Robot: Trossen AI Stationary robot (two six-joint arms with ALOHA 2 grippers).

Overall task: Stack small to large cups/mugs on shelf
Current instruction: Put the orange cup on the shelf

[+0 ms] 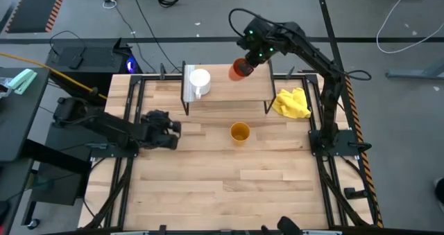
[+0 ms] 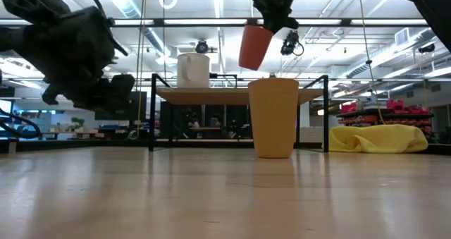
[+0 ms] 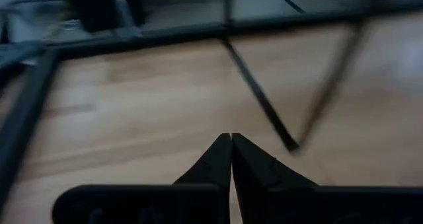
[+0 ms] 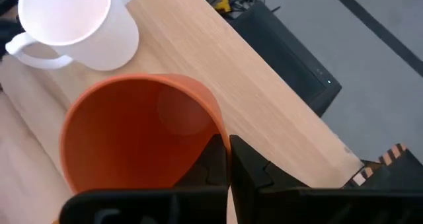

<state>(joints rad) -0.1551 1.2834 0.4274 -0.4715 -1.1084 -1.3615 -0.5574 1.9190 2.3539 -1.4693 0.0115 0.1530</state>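
The orange-red cup (image 1: 241, 69) (image 2: 255, 46) hangs tilted in the air over the far side of the shelf (image 1: 229, 91) (image 2: 211, 96), held by my right gripper (image 4: 228, 145) (image 1: 251, 60). The white mug (image 1: 199, 80) (image 2: 193, 70) (image 4: 69, 22) stands upright on its base on the shelf's left part. The yellow-orange cup (image 1: 240, 132) (image 2: 273, 117) stands upright on the table in front of the shelf. My left gripper (image 3: 230, 151) (image 1: 172, 129) is shut and hovers low over the table's left part, touching nothing. My right gripper pinches the orange-red cup by its rim wall (image 4: 213, 118), one finger inside the cup and one outside. The fingers come from above, slanting down. The cup is lifted clear of the shelf and hangs tilted below the fingers, its mouth up.
A crumpled yellow cloth (image 1: 291, 103) (image 2: 377, 138) lies on the table right of the shelf. Black frame rails (image 1: 132, 117) run along the table's sides. The shelf top right of the white mug (image 4: 198, 45) is bare wood.
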